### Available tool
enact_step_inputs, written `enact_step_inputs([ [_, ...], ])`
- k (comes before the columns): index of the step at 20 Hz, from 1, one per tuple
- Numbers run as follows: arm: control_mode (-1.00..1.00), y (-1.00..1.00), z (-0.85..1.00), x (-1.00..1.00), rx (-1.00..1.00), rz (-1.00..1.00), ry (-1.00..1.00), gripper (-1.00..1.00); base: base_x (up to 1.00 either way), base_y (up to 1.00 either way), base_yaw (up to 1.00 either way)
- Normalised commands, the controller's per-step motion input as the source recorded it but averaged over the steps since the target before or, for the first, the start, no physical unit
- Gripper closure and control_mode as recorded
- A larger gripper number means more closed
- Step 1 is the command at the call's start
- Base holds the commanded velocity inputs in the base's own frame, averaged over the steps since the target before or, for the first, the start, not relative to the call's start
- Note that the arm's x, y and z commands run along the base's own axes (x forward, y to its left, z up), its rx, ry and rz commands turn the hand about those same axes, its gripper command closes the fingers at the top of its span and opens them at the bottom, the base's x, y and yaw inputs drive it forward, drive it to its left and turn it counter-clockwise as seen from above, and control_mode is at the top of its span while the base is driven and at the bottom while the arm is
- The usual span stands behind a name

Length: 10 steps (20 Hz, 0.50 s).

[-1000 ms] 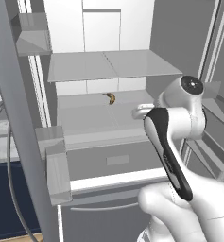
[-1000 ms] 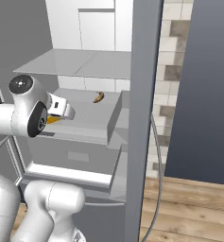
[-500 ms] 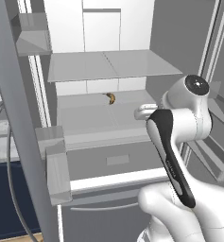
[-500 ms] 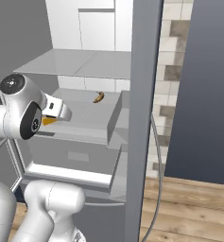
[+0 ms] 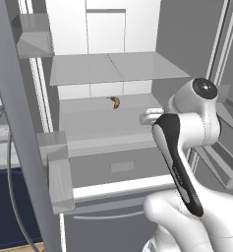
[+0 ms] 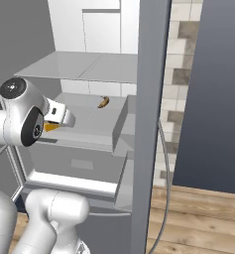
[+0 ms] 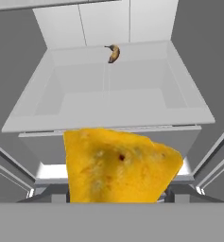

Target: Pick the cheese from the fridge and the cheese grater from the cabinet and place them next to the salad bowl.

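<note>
Hand view put the cheese [image 7: 120,165] right in front of us, a yellow-orange wedge pinched in our gripper [image 7: 117,196], jaws partway closed on it, just outside the open fridge [image 7: 108,106]. A curved brown banana-like item [image 7: 114,53] lay at the back of the fridge shelf. From the right base view, an orange sliver of cheese [image 6: 51,127] peeked beside the hand, before that shelf.

Two base cameras look forward into the open fridge [image 5: 108,123] from behind the arm, one left, one right, both showing its middle shelf. The hand camera sits close before that shelf, facing the fridge's back wall.
</note>
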Motion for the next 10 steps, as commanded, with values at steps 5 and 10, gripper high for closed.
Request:
enact_step_inputs([
  [5,1.00,0.00,0.00,0.00,0.00,0.00,0.00,1.00,0.00,0.00,0.00],
  [10,1.00,0.00,0.00,0.00,0.00,0.00,0.00,1.00,-0.06,0.00,-0.02],
])
